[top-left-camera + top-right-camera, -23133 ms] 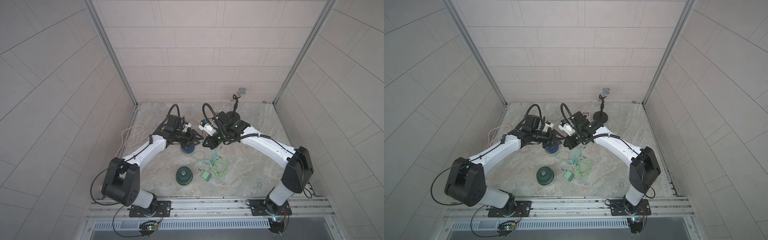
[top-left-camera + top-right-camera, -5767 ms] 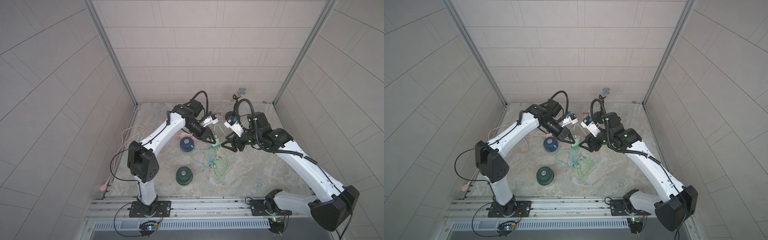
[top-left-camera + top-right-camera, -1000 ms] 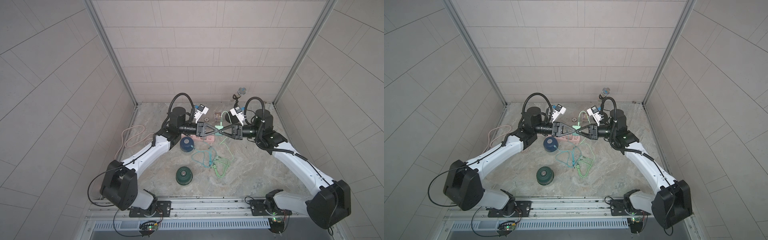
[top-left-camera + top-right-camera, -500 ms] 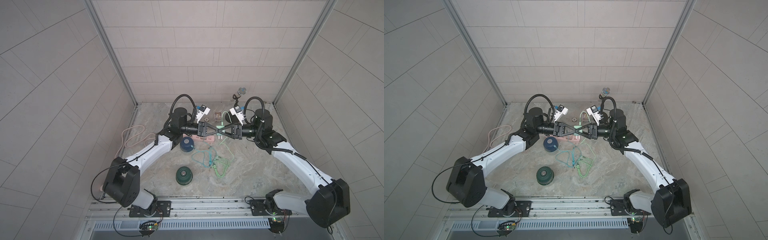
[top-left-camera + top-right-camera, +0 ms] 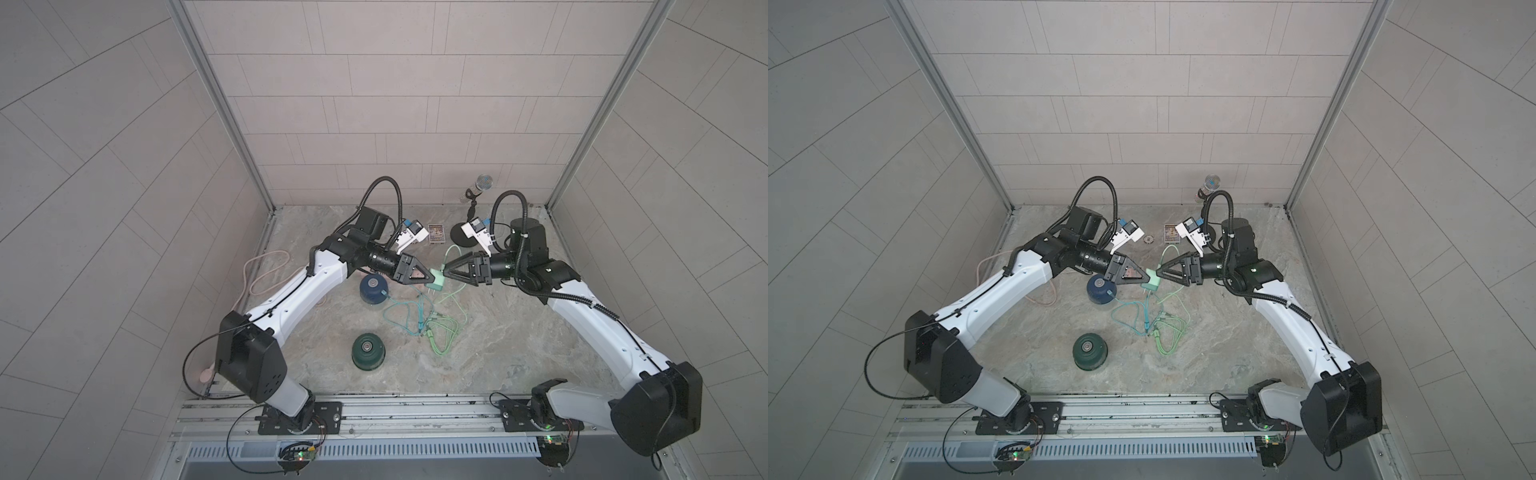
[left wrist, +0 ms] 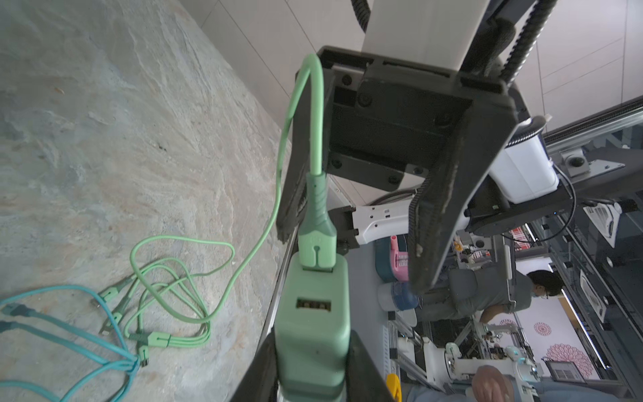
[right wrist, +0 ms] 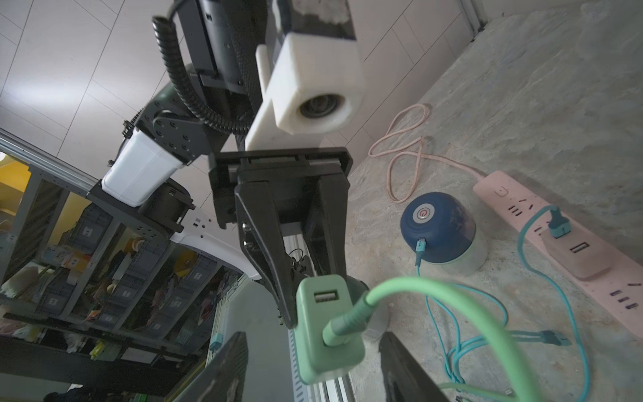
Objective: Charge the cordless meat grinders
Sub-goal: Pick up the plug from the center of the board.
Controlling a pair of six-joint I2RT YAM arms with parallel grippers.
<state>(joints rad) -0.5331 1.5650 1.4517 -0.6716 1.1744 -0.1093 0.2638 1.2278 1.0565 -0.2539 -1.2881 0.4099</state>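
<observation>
While L claw point(image 5: 429, 277) grips green adapter point(image 6: 312, 330) (cable point(image 6: 315, 209) plugged in), R claw point(image 5: 445, 274) gapes.

The pink power strip point(image 7: 522, 205) runs off the right wrist view's edge.

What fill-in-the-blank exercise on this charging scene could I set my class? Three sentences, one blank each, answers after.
1. The left gripper clamps the green adapter; the right gripper's jaws stand ___ on either side of the green cable's plug.
2. The blue grinder has a teal cable plugged in; beside it lies a ___ power strip.
3. The grinder with no cable plugged in is dark ___.
Missing words: open; pink; green.
</observation>
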